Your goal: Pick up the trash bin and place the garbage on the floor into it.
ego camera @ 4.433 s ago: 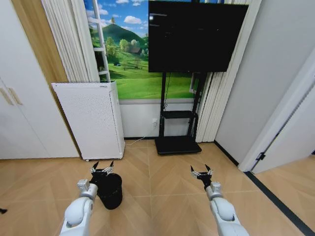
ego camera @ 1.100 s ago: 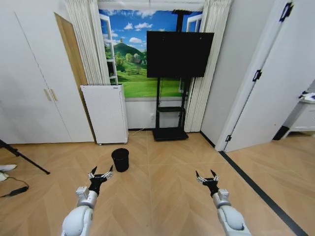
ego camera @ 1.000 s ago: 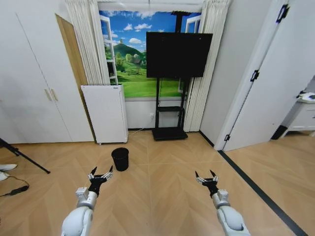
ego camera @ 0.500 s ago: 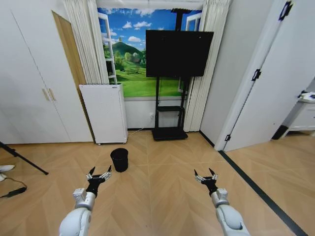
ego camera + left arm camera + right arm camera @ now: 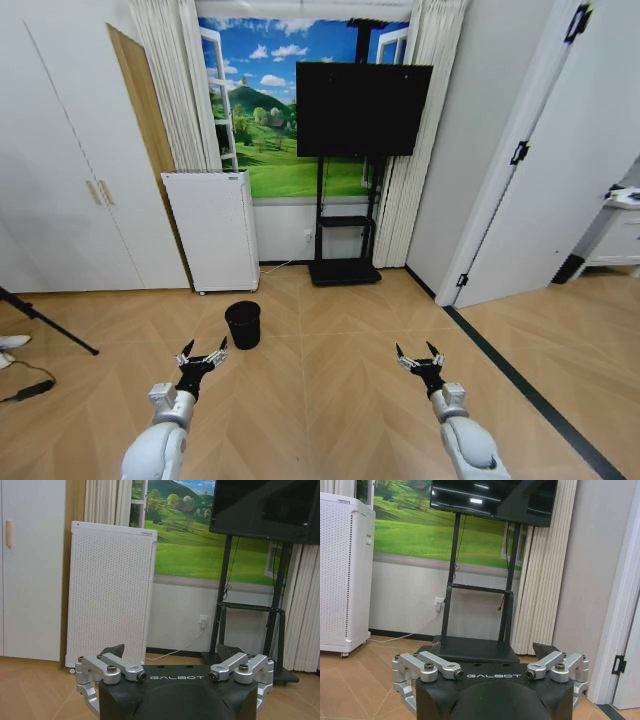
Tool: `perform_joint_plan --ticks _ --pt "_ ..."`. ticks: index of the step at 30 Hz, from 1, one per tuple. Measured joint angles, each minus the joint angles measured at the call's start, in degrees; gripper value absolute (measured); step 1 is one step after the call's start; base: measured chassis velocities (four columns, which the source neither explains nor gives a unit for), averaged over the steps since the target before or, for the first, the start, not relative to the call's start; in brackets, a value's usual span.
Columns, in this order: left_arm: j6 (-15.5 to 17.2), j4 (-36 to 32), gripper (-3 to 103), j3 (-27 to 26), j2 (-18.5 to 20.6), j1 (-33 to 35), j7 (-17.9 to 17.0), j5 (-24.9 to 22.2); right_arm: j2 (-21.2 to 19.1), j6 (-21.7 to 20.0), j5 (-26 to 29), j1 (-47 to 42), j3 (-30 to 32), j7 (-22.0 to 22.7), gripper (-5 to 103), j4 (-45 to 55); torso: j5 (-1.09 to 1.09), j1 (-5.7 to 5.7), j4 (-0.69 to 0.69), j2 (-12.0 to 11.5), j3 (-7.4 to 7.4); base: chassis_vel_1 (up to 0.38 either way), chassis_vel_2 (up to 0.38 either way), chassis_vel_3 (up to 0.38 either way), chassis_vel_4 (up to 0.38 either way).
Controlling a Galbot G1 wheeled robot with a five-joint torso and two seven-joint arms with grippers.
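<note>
Both arms extended forward and low, side by side, well apart. Left gripper hovering above the floor with fingers spread wide, holding nothing. Right gripper somewhat lower, fingers likewise splayed and empty.

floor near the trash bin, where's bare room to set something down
Bare wood floor lies between the trash bin and both open grippers, left gripper, right gripper, and rightward to the dark floor strip. It is crowded behind the bin: white appliance and TV stand base by the wall.
</note>
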Motion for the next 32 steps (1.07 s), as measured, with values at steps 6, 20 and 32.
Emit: perform_joint_plan --ticks 6,20,32 --pt "0.0 0.5 100 0.0 -0.2 -0.4 0.1 0.5 0.1 -0.1 0.0 0.1 0.0 0.0 100 -0.2 0.00 0.00 0.00 0.0 0.00 0.000 0.000 0.000 0.000" --pt "-0.4 1.3 100 0.1 -0.2 -1.0 0.3 0.5 -0.1 -0.5 0.1 0.2 0.5 0.0 100 -0.2 0.00 -0.01 0.00 0.0 -0.01 0.000 0.000 0.000 0.000" --pt "0.3 1.9 100 0.0 0.4 -2.0 0.6 -0.1 0.2 -1.1 0.0 0.9 0.4 0.0 100 -0.3 0.00 0.00 0.00 0.0 -0.01 0.000 0.000 0.000 0.000"
